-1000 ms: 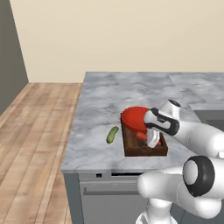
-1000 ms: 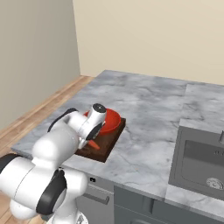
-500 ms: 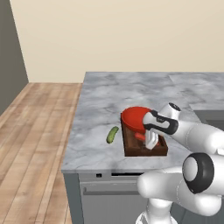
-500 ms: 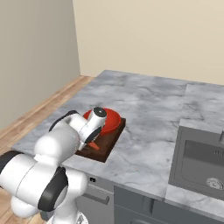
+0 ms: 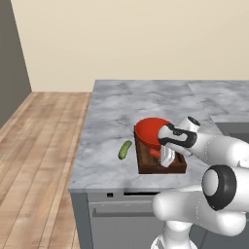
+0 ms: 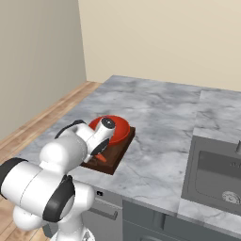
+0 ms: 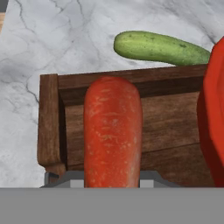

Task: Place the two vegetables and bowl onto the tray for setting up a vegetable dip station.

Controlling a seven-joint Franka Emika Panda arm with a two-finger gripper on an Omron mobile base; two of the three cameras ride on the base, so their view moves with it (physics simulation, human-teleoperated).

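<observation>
The gripper (image 5: 165,159) is seen poised over the dark brown wooden tray (image 5: 146,163), which rests on the grey marble counter (image 5: 112,112) near its front edge. The orange-red carrot (image 7: 113,135) is clamped between narrowly set jaws; in the hand view it runs up from between the fingertips and is held over the tray's floor, close beside one low side wall. Whether the carrot's far end touches the wood cannot be told. In the left base view a short length of the carrot (image 5: 154,152) is seen just beside the gripper, over the middle of the tray.

The glossy red bowl (image 5: 151,132) is set on the far end of the tray, its rim reaching past the tray's sides. In the hand view the bowl's edge (image 7: 214,113) is seen at the right, across a gap from the carrot.

The green cucumber (image 5: 125,150) lies on the counter, off the tray, near its left side and apart from it. In the hand view the cucumber (image 7: 159,47) is seen beyond the tray's wall.

In the right base view the tray (image 6: 115,160) and the bowl (image 6: 120,128) are partly covered by the arm, and a sink (image 6: 214,174) is set into the counter to the right.
</observation>
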